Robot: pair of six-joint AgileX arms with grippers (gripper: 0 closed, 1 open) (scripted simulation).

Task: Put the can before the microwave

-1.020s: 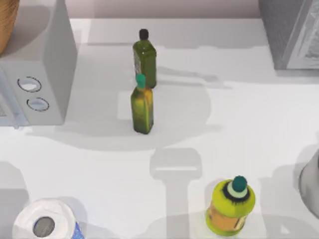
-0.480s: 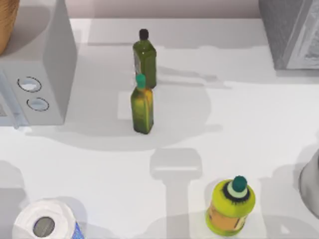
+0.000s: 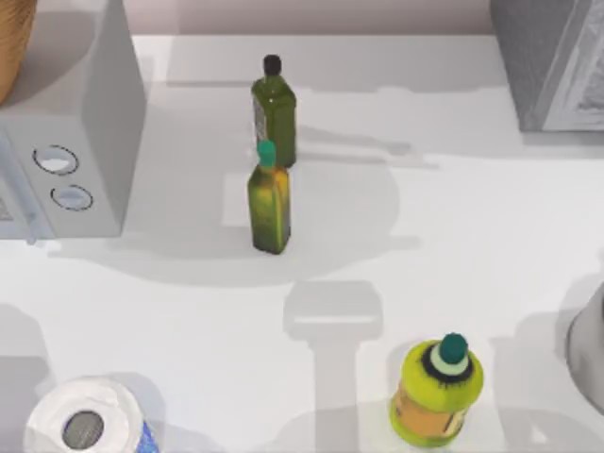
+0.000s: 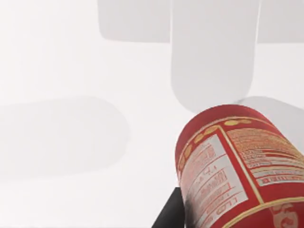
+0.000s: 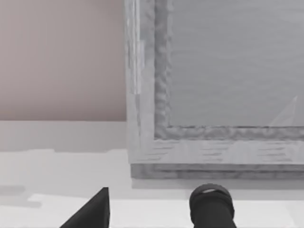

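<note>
Counted on the white table

Two slim olive-green glass bottles [image 3: 274,109] [image 3: 269,203]; one fat yellow-green bottle [image 3: 436,390]; one white paper roll [image 3: 85,420].

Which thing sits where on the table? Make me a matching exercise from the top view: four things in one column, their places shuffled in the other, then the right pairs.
Things:
1. microwave
2. paper roll
3. yellow-green bottle
4. dark grey box

Places in the top view:
A. lower left corner
B. upper right corner
C. left edge, two round dials showing
D. lower edge, right of the middle

Pairs: 1-C, 2-A, 3-D, 4-B
</note>
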